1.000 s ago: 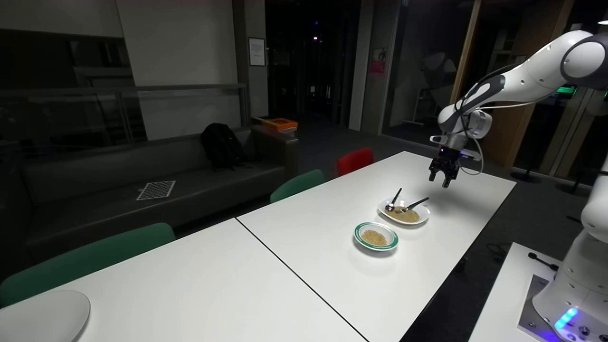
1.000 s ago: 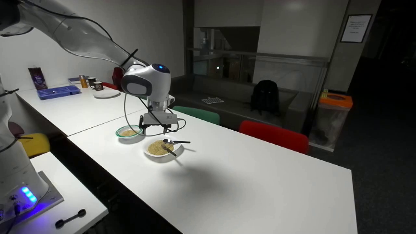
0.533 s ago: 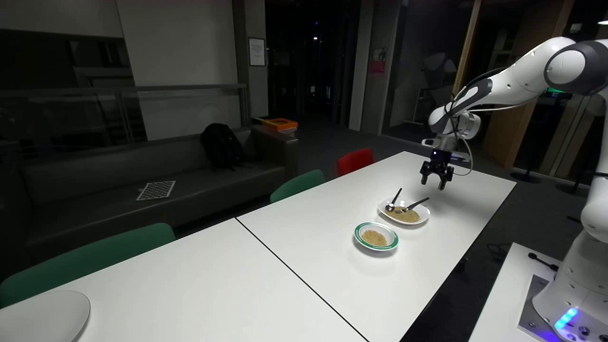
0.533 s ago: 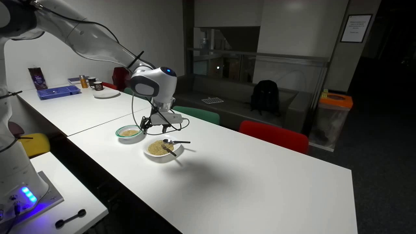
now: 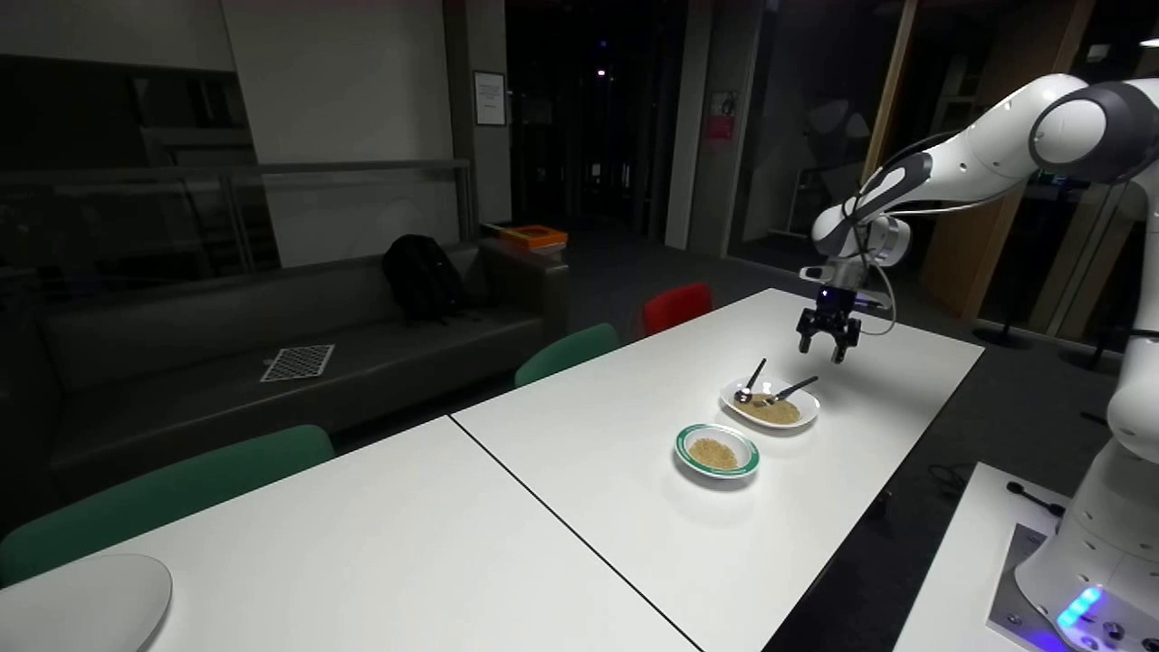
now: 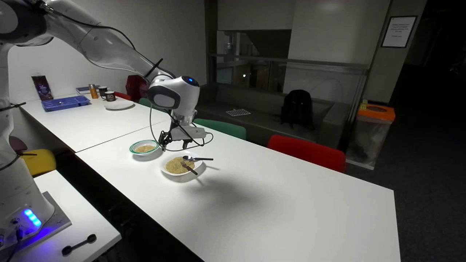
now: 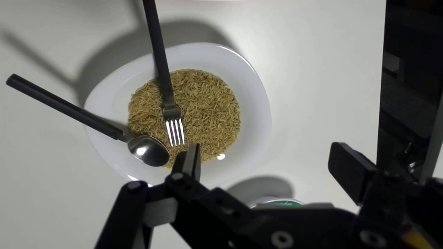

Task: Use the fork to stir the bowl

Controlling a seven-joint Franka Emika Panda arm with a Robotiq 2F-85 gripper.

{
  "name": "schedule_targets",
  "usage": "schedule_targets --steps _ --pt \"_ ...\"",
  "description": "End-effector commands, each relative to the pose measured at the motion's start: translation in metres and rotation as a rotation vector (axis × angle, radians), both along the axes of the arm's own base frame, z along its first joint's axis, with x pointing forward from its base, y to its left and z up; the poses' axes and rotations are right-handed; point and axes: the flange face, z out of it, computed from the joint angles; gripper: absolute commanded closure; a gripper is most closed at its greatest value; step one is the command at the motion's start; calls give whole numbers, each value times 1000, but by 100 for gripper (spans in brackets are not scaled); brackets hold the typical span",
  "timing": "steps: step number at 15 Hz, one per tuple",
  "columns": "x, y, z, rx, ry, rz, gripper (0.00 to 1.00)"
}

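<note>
In the wrist view, a rounded glossy white dish [image 7: 256, 121] holding tan grains [image 7: 211, 107] stands below and left of the gripper [image 7: 264, 152], a black-handled shiny metal spoon [image 7: 88, 118] resting across the dish's rim, farther left. In an exterior view, 2 dark mugs [image 6: 110, 96], a rectangular blue tray [image 6: 69, 106] and a round white plate [image 6: 120, 105] sit well left of the gripper; a black backpack [image 6: 297, 109] and a curved red chair [image 6: 307, 152], well right.

Right of centre in an exterior view, the bowl [image 5: 681, 447] sits on the table [image 5: 616, 435], a dish [image 5: 809, 411] just behind it to the right, the gripper [image 5: 821, 351] hanging to the upper right of both. In the wrist view I see the fork [image 7: 162, 69] on grain [image 7: 207, 107] in that dish, the spoon [image 7: 79, 115] to its left.
</note>
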Motion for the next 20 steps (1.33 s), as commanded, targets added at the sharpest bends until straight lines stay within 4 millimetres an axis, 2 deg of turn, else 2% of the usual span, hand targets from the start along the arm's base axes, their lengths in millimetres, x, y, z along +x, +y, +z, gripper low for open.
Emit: schedule_targets --steps 1,6,10,17,20 --pt "-5 -7 -10 28 -5 38 0" --pt "-19 -36 -31 71 -16 40 0" --pt "-24 -53 -39 103 -56 6 0" --pt "0 -55 -39 88 -108 1 0" --pt "-4 -49 -40 89 -81 0 0"
